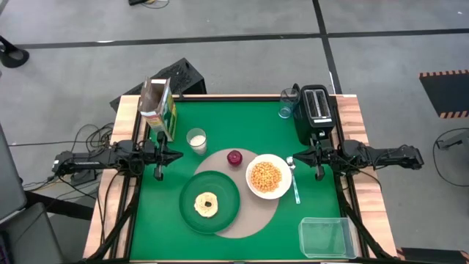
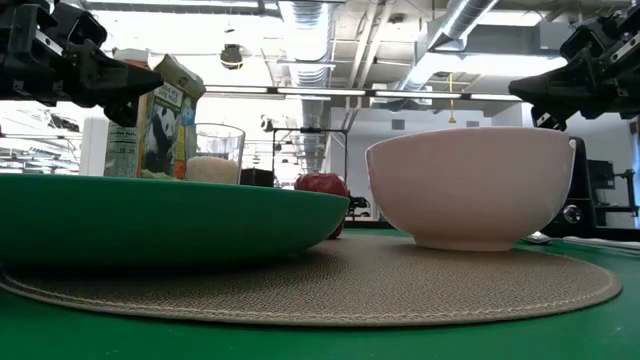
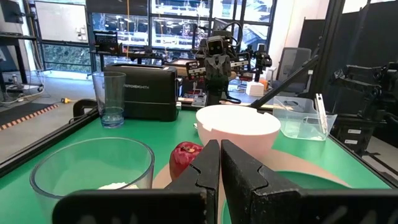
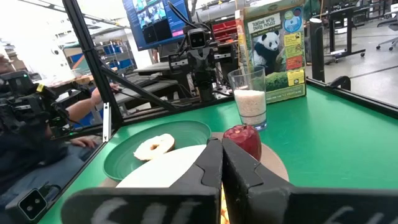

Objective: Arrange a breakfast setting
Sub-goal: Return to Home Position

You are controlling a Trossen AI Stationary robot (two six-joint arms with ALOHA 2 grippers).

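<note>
A round beige placemat (image 1: pixel 242 216) lies mid-table. On it rest a dark green plate (image 1: pixel 223 213) with a small pale bagel (image 1: pixel 206 204), a white bowl (image 1: pixel 268 176) filled with cereal, and a red apple (image 1: pixel 234 157). A metal spoon (image 1: pixel 294 183) lies to the right of the bowl. The milk glass (image 1: pixel 196 141) and the green-yellow cereal box (image 1: pixel 158 108) stand at the far left. My left gripper (image 1: pixel 176 154) is shut and level at the left edge. My right gripper (image 1: pixel 299 154) is shut and level at the right edge. Both hover above the table, holding nothing.
A black toaster (image 1: pixel 315 114) and an empty blue-tinted glass (image 1: pixel 286 106) stand at the far right corner. A clear plastic container (image 1: pixel 326 237) sits at the near right corner. Bare green table shows along the near left side and the far middle.
</note>
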